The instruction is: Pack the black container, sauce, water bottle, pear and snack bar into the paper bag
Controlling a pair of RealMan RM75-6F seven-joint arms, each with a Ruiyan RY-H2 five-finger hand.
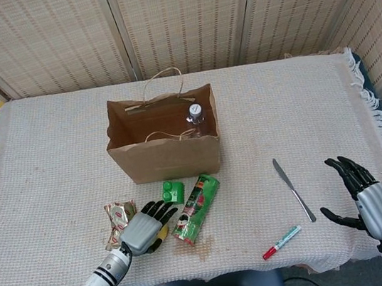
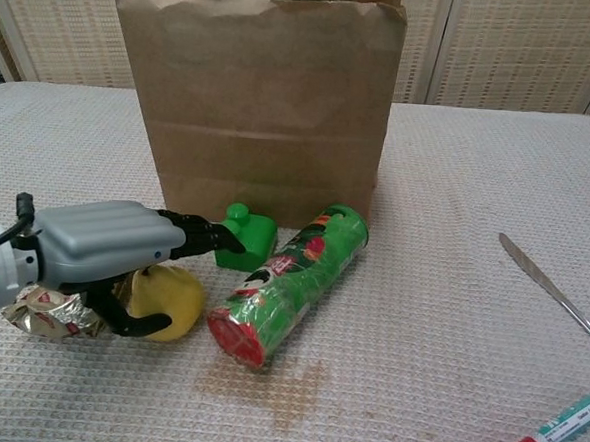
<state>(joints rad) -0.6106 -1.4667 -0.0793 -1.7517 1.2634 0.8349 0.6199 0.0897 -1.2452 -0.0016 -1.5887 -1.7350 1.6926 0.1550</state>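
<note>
The brown paper bag (image 1: 165,158) stands open mid-table, and the water bottle (image 1: 195,116) is upright inside it at the right. The yellow pear (image 2: 173,296) lies on the cloth in front of the bag. My left hand (image 2: 101,252) lies over it, fingers stretched across its top and thumb curled in front. The pear still rests on the table. The crumpled snack bar (image 2: 53,312) lies just left of the pear, partly under the hand. My right hand (image 1: 365,195) hovers open at the table's right edge, holding nothing. No black container or sauce shows.
A green block (image 2: 244,242) sits at the left hand's fingertips. A green tube can (image 2: 290,285) lies right of the pear. Further right lie a knife (image 1: 294,189) and a red-capped marker (image 1: 281,242). A fringed cloth (image 1: 50,164) covers the table.
</note>
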